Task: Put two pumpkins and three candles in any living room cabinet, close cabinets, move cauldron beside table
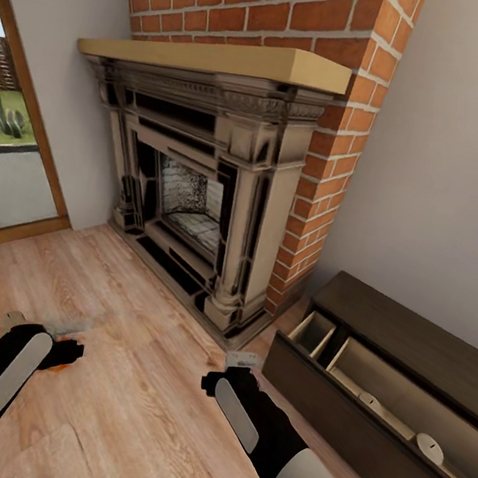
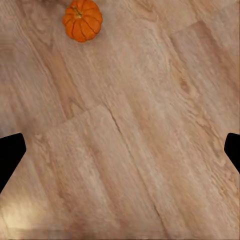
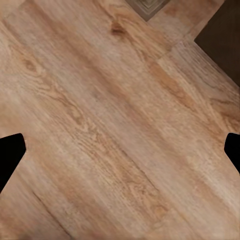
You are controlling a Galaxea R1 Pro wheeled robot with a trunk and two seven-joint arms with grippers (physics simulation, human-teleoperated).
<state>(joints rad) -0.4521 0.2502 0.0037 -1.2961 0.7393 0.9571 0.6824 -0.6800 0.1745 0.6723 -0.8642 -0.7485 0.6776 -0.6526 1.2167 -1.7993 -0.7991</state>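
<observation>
Both arms hang low over the pale wood-plank floor. The left gripper has its black fingers spread apart; an orange ribbed pumpkin with a short stem lies on the planks just ahead of it. The left wrist view gives that pumpkin whole, while the head view has merely an orange sliver beside the fingers. The right gripper is likewise parted, above bare grain. Beyond its right side, the dark brown cabinet stands with drawers pulled out, beige inside, two pale puck-shaped candles lying in the long one. Farthest off, an ornate stone fireplace sits in red brick.
</observation>
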